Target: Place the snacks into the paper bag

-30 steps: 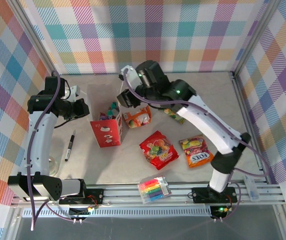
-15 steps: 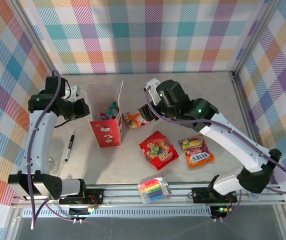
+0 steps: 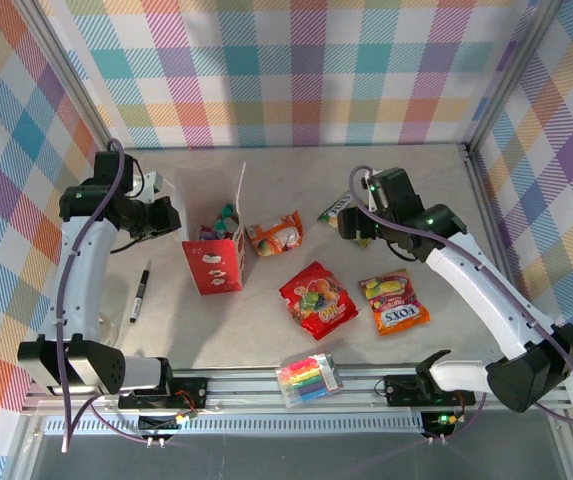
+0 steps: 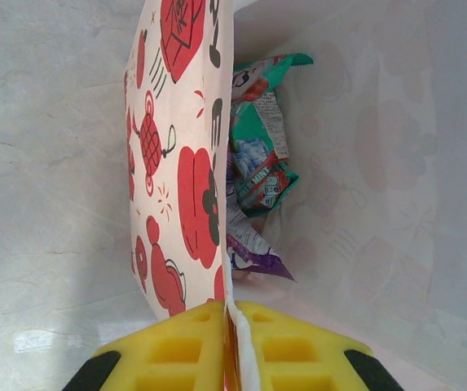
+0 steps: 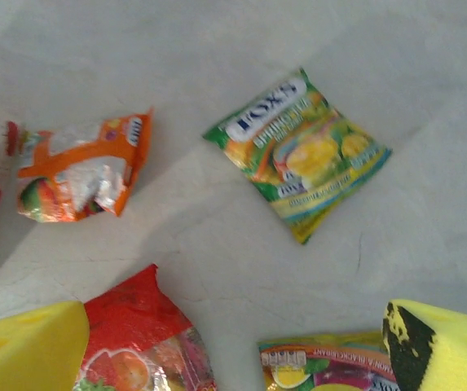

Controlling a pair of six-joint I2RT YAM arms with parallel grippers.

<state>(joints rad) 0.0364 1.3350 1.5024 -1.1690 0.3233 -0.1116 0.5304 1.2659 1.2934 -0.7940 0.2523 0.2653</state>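
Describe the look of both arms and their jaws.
The left arm and the right arm have white shells between black joints, and a mauve cable runs loosely along each. The jaws are bright yellow; the left ones show square recesses, and one right jaw has a black patch.

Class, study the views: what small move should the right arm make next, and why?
Probably lower the open right pincer onto the yellow-green pouch and close. That pouch lies flat on its own just ahead of it, while the left pincer pinches the bag wall, holding it open.
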